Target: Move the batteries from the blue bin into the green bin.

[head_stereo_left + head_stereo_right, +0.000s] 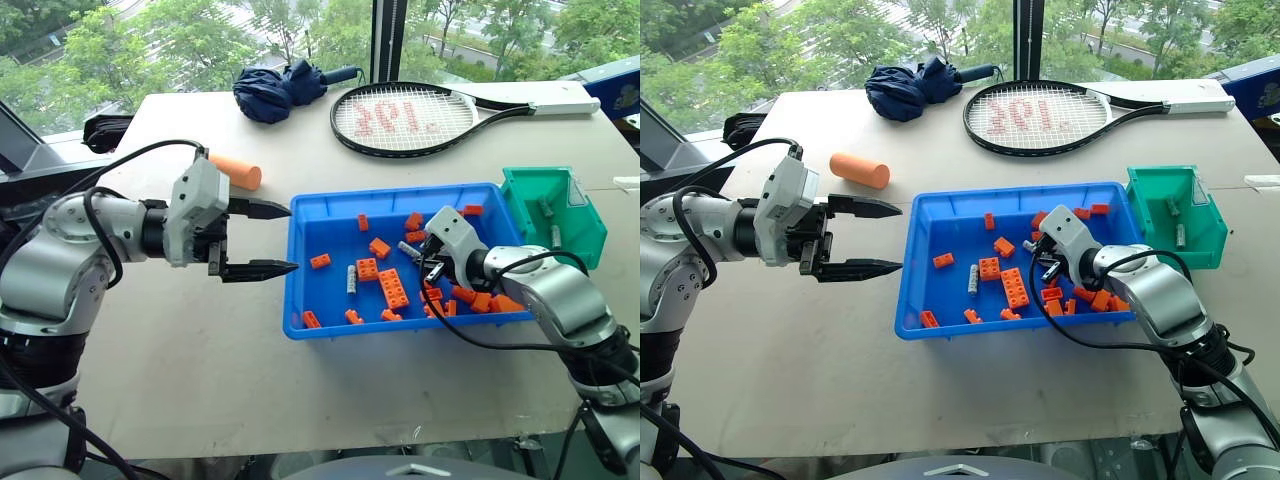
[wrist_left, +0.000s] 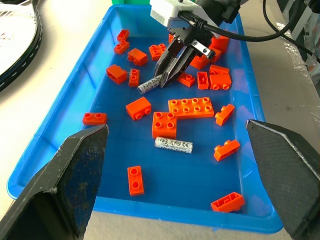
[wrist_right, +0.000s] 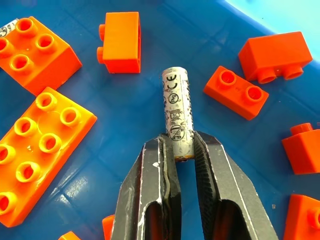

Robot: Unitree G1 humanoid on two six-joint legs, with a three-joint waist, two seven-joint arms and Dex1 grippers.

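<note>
The blue bin (image 1: 330,232) sits mid-table, holding many orange bricks (image 1: 392,287) and batteries. My right gripper (image 3: 180,145) reaches down into its right half and is shut on one end of a silver battery (image 3: 176,105), also seen as the held battery (image 2: 149,86), low over the bin floor. Another battery (image 1: 352,279) lies loose near the bin's middle. The green bin (image 1: 555,215) stands at the blue bin's far right corner with two batteries (image 1: 1180,237) inside. My left gripper (image 1: 262,238) hovers open just outside the blue bin's left wall, holding nothing.
An orange foam cylinder (image 1: 236,171) lies behind the left gripper. A tennis racket (image 1: 405,118) and a folded dark umbrella (image 1: 280,88) lie at the table's far side. Bare tabletop (image 1: 250,380) stretches in front of the blue bin.
</note>
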